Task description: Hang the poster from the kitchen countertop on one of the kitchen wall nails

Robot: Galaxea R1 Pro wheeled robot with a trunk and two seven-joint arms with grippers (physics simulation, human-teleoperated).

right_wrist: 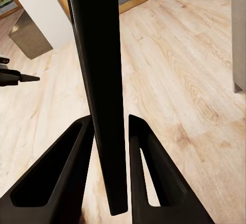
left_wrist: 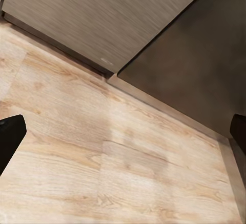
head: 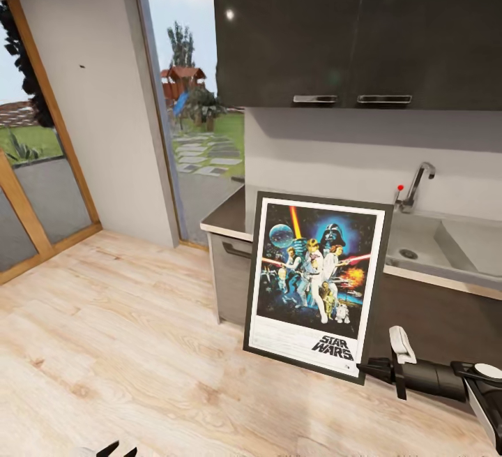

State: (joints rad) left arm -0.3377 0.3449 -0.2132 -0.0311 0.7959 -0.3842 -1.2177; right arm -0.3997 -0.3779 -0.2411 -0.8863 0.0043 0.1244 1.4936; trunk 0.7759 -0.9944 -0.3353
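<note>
The Star Wars poster point(head: 315, 282) hangs upright and slightly tilted in front of the dark cabinets, off the grey countertop point(head: 224, 217). My right gripper point(head: 369, 368) is shut on its lower right corner. In the right wrist view the poster's black frame edge point(right_wrist: 97, 55) runs between the two fingers point(right_wrist: 77, 152) of the right gripper point(right_wrist: 110, 124). A tiny dark wall nail point(head: 81, 66) sits high on the pale wall at the left. My left gripper point(left_wrist: 123, 131) hangs low over the wood floor, open and empty, its tips point(head: 108, 451) at the head view's bottom edge.
A sink point(head: 425, 251) with a chrome tap point(head: 416, 185) is set in the counter to the right, under dark upper cabinets point(head: 348, 24). A tall glass door point(head: 199, 129) and a wood-framed window point(head: 35, 164) flank the nail's wall. Light wood floor point(head: 125, 345) spreads left.
</note>
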